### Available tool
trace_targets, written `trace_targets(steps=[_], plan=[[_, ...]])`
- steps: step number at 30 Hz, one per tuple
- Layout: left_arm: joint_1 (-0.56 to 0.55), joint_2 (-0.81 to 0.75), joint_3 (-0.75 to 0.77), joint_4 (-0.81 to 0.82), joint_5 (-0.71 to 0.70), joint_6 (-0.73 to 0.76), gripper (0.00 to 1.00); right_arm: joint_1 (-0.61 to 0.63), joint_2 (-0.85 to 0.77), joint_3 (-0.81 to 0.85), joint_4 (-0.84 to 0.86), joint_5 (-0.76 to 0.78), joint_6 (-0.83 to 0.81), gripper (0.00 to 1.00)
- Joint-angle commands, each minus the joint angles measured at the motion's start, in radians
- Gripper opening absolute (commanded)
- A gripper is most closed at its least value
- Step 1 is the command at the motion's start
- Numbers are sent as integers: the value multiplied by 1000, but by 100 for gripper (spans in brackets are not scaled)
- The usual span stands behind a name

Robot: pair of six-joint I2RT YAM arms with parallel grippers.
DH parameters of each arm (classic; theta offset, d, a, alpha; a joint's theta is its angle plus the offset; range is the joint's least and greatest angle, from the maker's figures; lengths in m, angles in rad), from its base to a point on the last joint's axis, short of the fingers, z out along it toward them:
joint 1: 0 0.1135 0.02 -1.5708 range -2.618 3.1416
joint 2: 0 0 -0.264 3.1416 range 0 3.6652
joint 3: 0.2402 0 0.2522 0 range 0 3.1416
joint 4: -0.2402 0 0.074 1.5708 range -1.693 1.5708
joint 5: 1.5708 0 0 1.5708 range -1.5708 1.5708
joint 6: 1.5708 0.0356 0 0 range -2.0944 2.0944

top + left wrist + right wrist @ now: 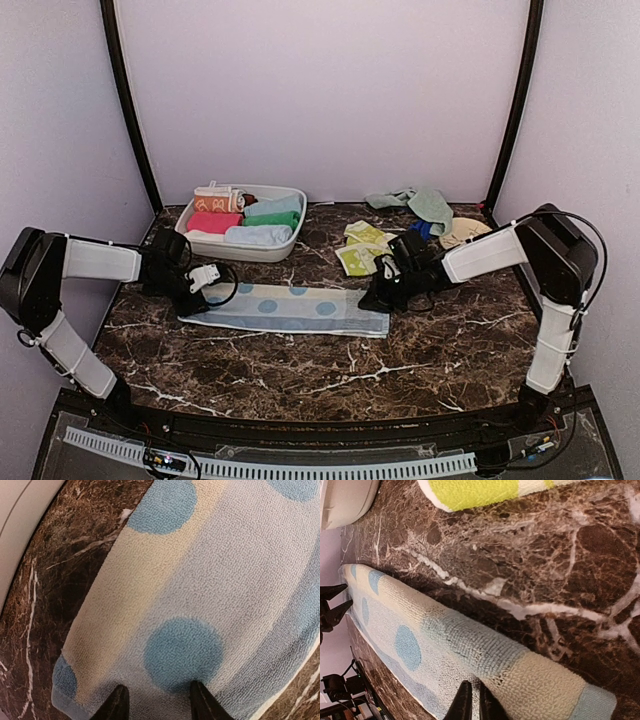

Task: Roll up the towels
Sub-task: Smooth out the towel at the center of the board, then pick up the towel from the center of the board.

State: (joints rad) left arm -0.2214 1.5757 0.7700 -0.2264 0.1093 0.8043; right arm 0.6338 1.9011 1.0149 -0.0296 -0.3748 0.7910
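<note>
A long light-blue and cream towel with blue spots [285, 308] lies folded flat along the middle of the table. My left gripper [205, 288] is at its left end. In the left wrist view it [158, 700] is open, with both fingertips on or just over the towel [210, 580] beside a blue spot. My right gripper [376, 298] is at the towel's right end. In the right wrist view it [476, 702] is shut, pinching a small pucker of the towel [470, 640].
A white tub [290, 240] at the back left holds several rolled towels, among them a peach-orange one [218, 200]. Yellow-green towels [362, 250], a mint towel [418, 203], a dark blue one [422, 229] and a beige disc [467, 232] lie at the back right.
</note>
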Motion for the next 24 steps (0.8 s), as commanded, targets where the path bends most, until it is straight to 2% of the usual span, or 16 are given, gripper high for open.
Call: trace_targets(steps=[1,5,8,11,15,24], plan=[[14,48,-86,19,-137,47,43,-10,-10,-21,9,23,-6,12],[16,10,-52,-51,-92,36,44,-3,-83,-14,-50,45,-55,36],[14,-52,15,-203,48,17,46,-3,-165,-22,-123,98,-71,48],[15,-102,88,-377,191,17,48,4,-260,-65,-186,216,-67,58],[15,-124,129,-402,205,6,49,18,-271,-82,-264,331,-60,62],[39,-24,150,-266,20,-35,50,62,-99,76,-306,401,-127,62]])
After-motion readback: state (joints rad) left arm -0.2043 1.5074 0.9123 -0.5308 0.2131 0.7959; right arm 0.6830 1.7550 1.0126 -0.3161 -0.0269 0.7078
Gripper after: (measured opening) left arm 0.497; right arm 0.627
